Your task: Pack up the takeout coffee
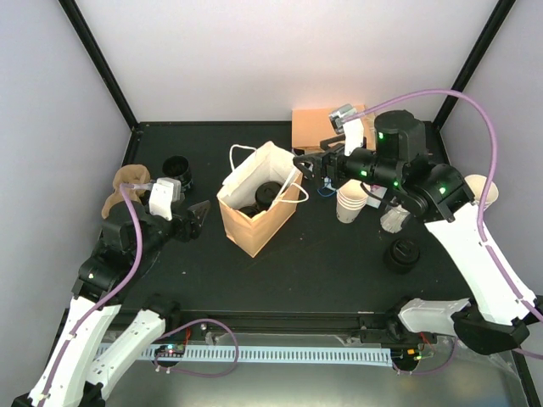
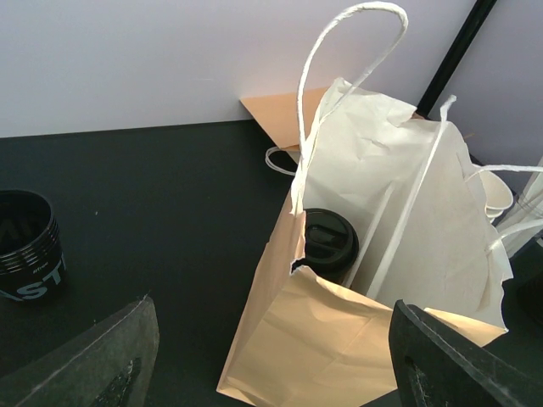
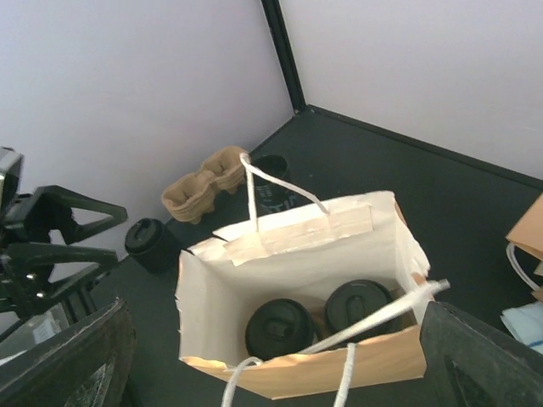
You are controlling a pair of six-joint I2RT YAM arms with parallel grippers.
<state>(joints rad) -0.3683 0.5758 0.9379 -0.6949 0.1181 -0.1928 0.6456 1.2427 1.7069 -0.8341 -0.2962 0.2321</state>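
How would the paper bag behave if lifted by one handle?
Probably floppy: the paper bag has creased, uneven rims. By one thin handle it would likely tilt. The two lidded cups inside probably add weight low down.

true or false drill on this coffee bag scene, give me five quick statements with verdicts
1. Two lidded coffee cups sit inside the paper bag. True.
2. The right gripper is shut on a cup. False: it is open and empty.
3. The bag lies flat on its side. False: it stands upright, mouth open.
4. The left gripper is open. True.
5. The pulp carrier sits inside the bag. False: it lies on the table, left of the bag.
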